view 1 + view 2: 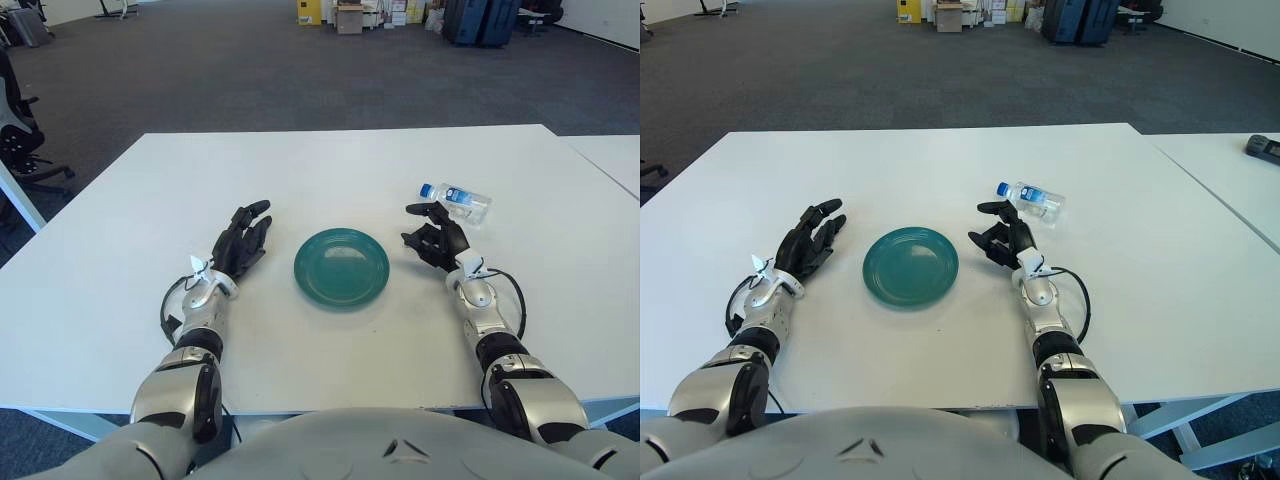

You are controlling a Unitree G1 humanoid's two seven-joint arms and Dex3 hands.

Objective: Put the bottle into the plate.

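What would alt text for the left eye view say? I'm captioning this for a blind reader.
The right robot hand, fingers open, reaches toward a small water bottle lying on its side on a white table. A teal plate sits at centre, with the left robot hand open to its left.

Teal plate (341, 267), clear blue-capped bottle (456, 200), white table (330, 170).

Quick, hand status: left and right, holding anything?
Left hand: open, holding nothing, left of the plate.
Right hand: open, empty, just short of the bottle.
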